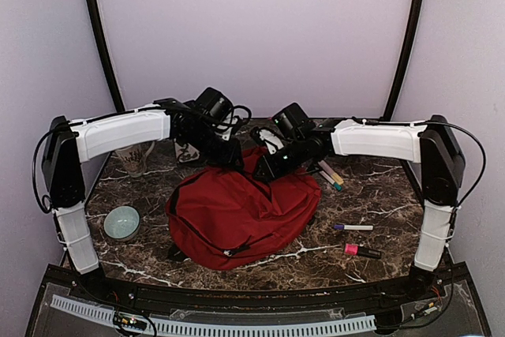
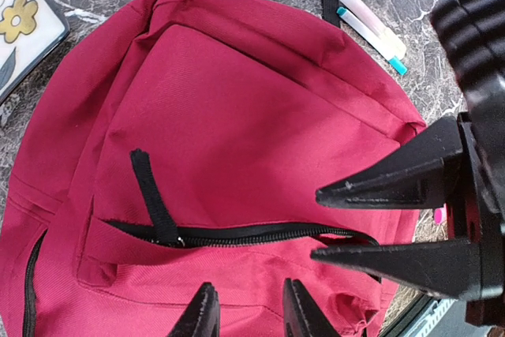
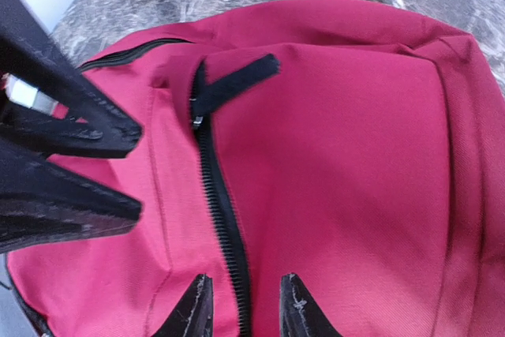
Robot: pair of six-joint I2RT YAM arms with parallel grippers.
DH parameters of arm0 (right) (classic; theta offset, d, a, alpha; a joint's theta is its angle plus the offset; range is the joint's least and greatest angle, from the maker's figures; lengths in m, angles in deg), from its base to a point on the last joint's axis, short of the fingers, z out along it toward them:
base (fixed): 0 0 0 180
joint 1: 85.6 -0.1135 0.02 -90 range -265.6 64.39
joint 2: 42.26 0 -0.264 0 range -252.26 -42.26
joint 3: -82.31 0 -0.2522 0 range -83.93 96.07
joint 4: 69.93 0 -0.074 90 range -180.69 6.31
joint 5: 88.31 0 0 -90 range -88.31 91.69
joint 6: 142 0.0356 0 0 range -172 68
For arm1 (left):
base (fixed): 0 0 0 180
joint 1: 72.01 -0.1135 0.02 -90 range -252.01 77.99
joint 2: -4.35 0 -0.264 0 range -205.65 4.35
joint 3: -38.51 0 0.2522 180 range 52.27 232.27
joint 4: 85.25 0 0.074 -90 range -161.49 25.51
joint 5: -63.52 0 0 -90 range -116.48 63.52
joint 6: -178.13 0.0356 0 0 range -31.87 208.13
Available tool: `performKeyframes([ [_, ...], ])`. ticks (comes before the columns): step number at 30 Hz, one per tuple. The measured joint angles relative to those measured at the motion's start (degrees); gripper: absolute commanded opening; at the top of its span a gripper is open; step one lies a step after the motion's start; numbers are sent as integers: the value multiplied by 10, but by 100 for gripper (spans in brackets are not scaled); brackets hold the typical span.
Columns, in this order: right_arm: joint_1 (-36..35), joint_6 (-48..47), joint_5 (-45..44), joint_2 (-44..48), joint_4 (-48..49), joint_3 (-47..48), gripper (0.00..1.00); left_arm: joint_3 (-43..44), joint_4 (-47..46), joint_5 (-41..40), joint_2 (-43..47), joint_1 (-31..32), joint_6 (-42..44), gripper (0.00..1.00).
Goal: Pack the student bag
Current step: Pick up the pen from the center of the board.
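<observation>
You are at the start of packing; the student bag [image 1: 237, 219] lies flat in the middle of the table [image 1: 371, 195], front pocket up, and nothing has gone into it that I can see.

Both tools hang just over the bag's far half, close to each other; the left gripper [image 2: 248, 313] is partly open and holds nothing; the right gripper [image 3: 245, 309] is partly open too, empty, with its tips on either side of the pocket zip [image 3: 223, 226].

The zip looks shut along its whole length; its black zip pull [image 3: 233, 80] lies flat on the cloth at the end of the zip. I think the step in hand is opening the bag; your next move calls for one tool to pinch that pull and the other to hold the soft cloth down, or the bag may slide.

Watch the room. The two tools are near enough to bump; the bag's near end sits close to the table's front edge. To the bag's right lie some pens [image 1: 331, 174], a purple marker [image 1: 353, 227] and a pink marker [image 1: 361, 251]; to its left a bowl [image 1: 122, 222] and a mug [image 1: 134, 159]; a book [image 2: 20, 25] lies just behind it.
</observation>
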Motion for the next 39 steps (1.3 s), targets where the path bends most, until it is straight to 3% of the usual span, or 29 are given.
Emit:
performKeyframes([
  [8, 0, 9, 22, 16, -9, 1, 40, 0, 9, -12, 11, 0, -15, 32],
  [13, 14, 10, -12, 56, -23, 0, 48, 0, 13, -19, 25, 0, -25, 42],
  [22, 157, -15, -106, 111, -33, -45, 48, 0, 13, -31, 64, 0, -28, 46],
  [32, 241, -48, -166, 28, -84, -53, 47, -37, 14, -48, 107, 0, -31, 51],
  [39, 253, -61, -188, -54, -106, -30, 46, -79, 13, -64, 166, 0, -41, 68],
])
